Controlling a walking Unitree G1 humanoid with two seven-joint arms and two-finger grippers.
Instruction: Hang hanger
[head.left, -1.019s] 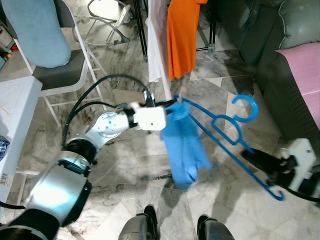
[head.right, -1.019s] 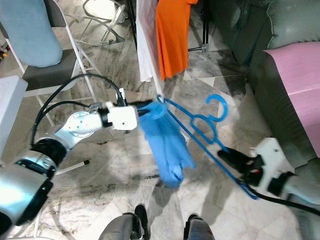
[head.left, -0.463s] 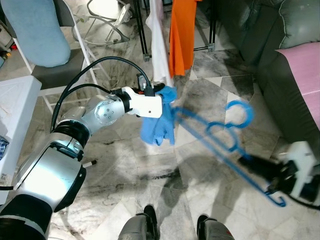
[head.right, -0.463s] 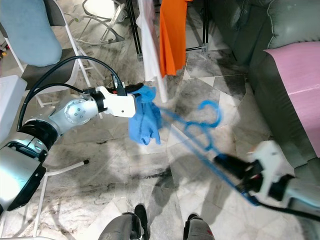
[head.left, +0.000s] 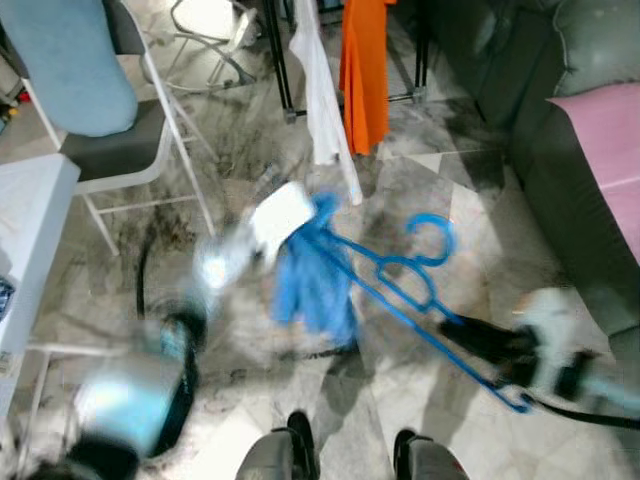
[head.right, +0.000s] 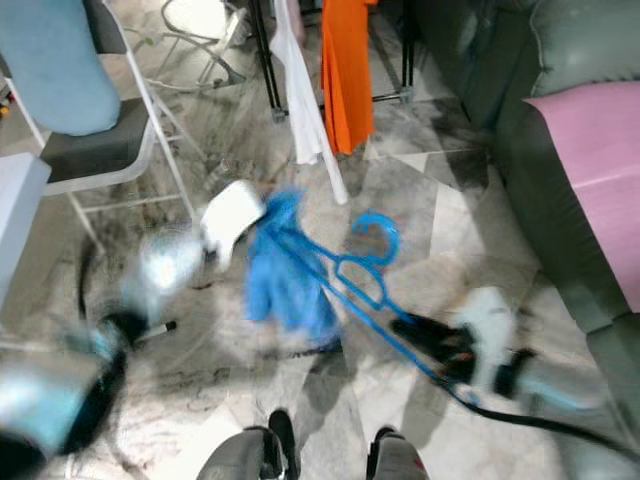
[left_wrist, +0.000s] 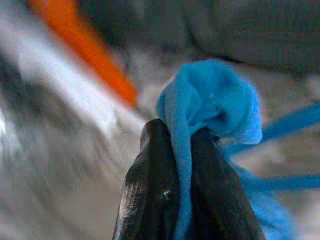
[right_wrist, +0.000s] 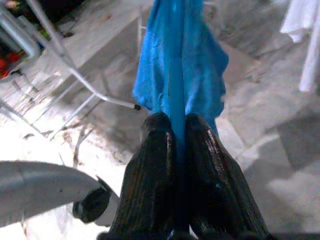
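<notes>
Two grippers share the load at centre frame over open marble floor (head.left: 420, 400), with a folding chair (head.left: 120, 150) upper left and a sofa (head.left: 560, 170) right. The right gripper (right_wrist: 177, 132) clamps the blue hanger (head.left: 400, 290); the left gripper (left_wrist: 175, 150) pinches the blue cloth (head.left: 315, 285) draped on it. The left arm is smeared by blur.

Motion blur is smearing the left arm (head.left: 190, 320) into pale streaks in both eye views, leaving its joints unreadable. The picture's top edge is cutting off the orange garment (head.left: 364, 60) and white garment (head.left: 318, 90), hiding what they hang from. The sofa (head.left: 560, 140) is running out of frame at right.
</notes>
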